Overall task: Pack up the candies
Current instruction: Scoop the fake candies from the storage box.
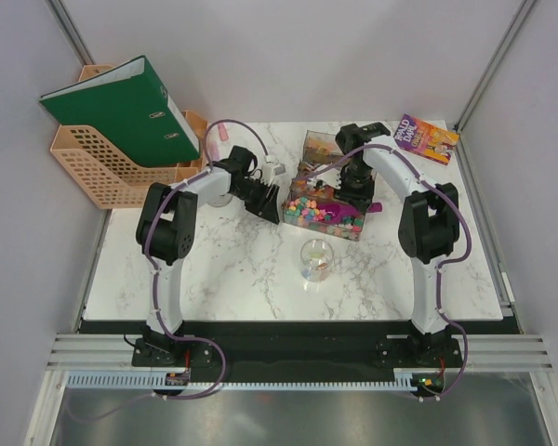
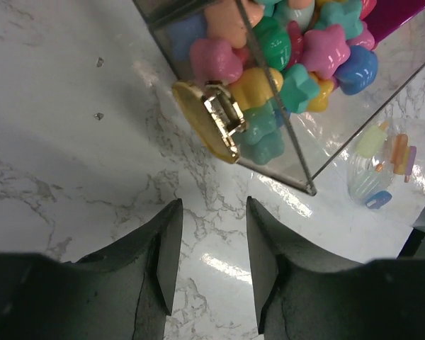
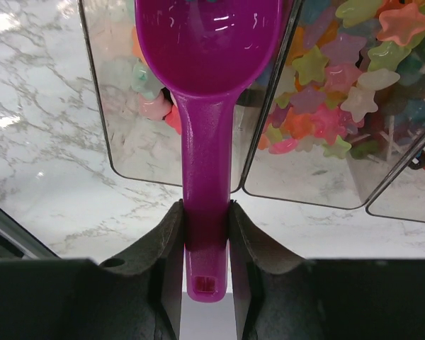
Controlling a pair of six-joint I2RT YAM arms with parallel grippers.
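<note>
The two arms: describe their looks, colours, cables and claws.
The left arm and right arm match: white tubular links between bulky black joint housings, on black bases. A purple cable runs in loops along each. The left claw and right claw have two dark, matt, wedge-shaped fingers with flat inner faces. No markings are legible.

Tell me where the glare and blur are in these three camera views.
Top external: even, soft light and sharp, though the candies are tiny. Left wrist: white glare patches on the marble table and reflections across the clear tray wall. Right wrist: highlight streaks on the purple scoop; candies behind the tray walls look hazy.
</note>
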